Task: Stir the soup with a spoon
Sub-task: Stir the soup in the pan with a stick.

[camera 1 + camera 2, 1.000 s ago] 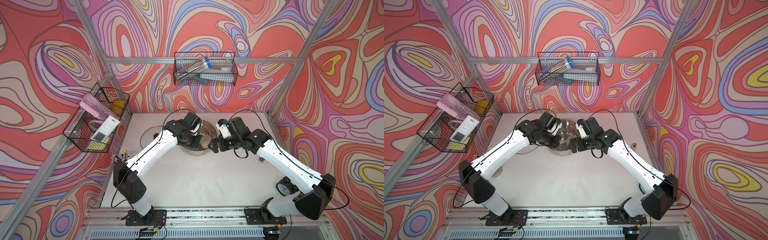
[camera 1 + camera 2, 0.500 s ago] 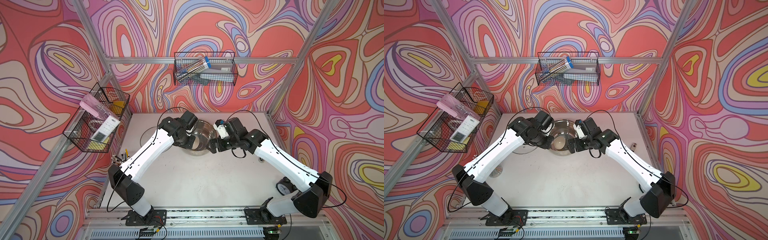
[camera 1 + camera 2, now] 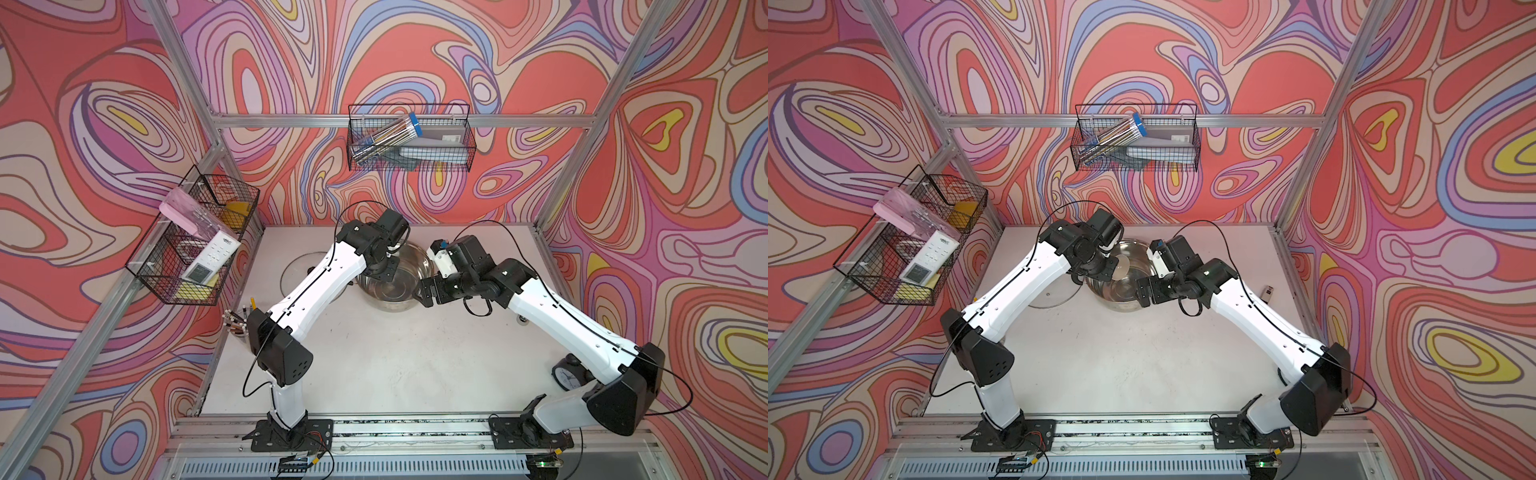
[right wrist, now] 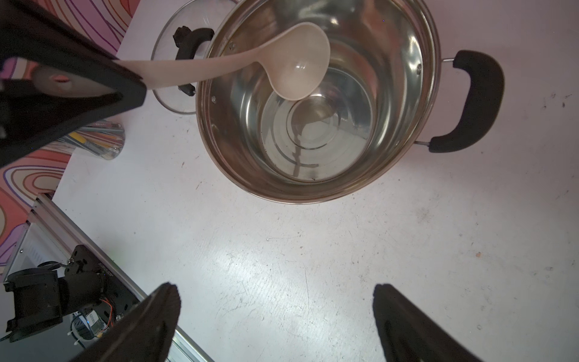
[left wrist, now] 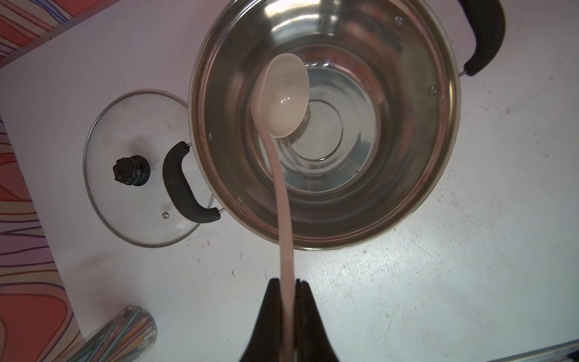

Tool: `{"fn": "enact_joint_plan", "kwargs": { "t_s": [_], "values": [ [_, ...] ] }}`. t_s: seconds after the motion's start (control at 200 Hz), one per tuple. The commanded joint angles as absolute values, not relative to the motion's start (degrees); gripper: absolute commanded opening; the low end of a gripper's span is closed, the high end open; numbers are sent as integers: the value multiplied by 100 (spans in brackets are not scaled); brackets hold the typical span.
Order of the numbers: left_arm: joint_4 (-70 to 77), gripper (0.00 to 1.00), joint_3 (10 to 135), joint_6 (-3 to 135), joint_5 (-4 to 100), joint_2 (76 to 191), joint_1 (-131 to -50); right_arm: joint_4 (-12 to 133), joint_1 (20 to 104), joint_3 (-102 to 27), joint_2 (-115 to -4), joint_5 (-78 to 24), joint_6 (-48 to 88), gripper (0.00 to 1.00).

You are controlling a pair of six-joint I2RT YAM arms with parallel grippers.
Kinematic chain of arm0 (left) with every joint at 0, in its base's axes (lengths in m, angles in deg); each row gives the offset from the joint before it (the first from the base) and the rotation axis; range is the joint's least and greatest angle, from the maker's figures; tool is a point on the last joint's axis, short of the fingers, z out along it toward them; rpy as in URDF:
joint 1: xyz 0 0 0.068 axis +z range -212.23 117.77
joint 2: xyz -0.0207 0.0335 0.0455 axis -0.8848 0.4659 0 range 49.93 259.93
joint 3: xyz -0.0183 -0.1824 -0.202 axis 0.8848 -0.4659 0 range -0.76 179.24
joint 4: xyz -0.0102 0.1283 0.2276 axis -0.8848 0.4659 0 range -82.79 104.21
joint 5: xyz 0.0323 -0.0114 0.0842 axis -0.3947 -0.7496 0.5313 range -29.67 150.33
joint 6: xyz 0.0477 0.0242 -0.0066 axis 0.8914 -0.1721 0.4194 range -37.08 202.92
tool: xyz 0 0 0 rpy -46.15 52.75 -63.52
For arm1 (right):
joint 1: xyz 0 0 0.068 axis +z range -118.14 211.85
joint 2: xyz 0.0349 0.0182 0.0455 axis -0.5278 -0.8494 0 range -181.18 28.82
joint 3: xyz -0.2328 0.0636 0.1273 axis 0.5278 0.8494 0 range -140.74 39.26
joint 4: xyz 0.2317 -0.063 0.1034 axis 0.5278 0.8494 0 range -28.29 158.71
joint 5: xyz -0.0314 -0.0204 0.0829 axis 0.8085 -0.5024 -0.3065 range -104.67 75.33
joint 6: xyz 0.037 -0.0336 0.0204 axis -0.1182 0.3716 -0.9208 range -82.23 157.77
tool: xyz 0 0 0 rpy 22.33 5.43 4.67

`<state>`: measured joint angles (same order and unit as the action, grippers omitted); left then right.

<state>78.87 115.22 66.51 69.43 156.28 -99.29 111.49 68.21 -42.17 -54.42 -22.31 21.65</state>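
Beige spoon, tight in left claw

Found pot at back middle of table. Saw lid flat just left of it, jar farther front at left edge, clock front right. Noted spoon bowl inside pot, handle leaning out over rim leftward. Spotted left basket on left wall, back basket on back wall, both above table.
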Motion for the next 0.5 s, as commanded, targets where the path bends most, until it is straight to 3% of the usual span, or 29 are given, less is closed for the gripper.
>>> {"fn": "enact_joint_plan", "kwargs": {
  "t_s": [0.0, 0.496],
  "values": [
    [7589, 0, 11736, 6710, 6392, 15746, -9932, 11199, 6855, -4215, -5268, -2128, 2160, 98],
    [7550, 0, 11081, 6606, 5296, 15213, -9941, 11173, 6851, -4292, -5327, -2123, 2159, 98]
  ]
}}
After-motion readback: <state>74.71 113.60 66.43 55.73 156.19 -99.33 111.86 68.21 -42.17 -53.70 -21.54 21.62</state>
